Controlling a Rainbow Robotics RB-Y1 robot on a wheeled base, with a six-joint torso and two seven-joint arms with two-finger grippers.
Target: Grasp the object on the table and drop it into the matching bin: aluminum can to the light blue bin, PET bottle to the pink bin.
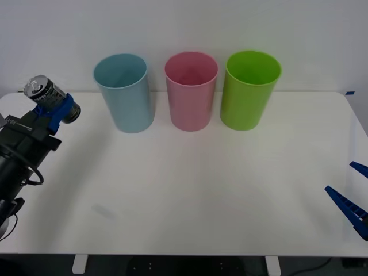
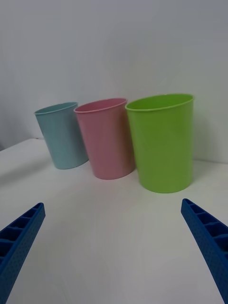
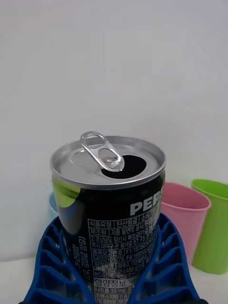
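My left gripper (image 1: 57, 109) is shut on the aluminum can (image 1: 46, 93), a small dark-bodied can with a shiny pull-tab top (image 3: 107, 159), held tilted above the far left of the white table (image 1: 190, 190). It hangs left of the light blue bin (image 1: 123, 92), apart from it. The pink bin (image 1: 191, 90) stands to the right of the blue one. Blue ribbed fingers (image 3: 52, 266) wrap both sides of the can. My right gripper (image 2: 114, 251) is open and idle at the table's front right; its fingers (image 1: 348, 207) show at that edge.
A lime green bin (image 1: 250, 89) stands right of the pink one, the three in a row at the back of the table against a white wall. The tabletop in front of the bins is bare white surface.
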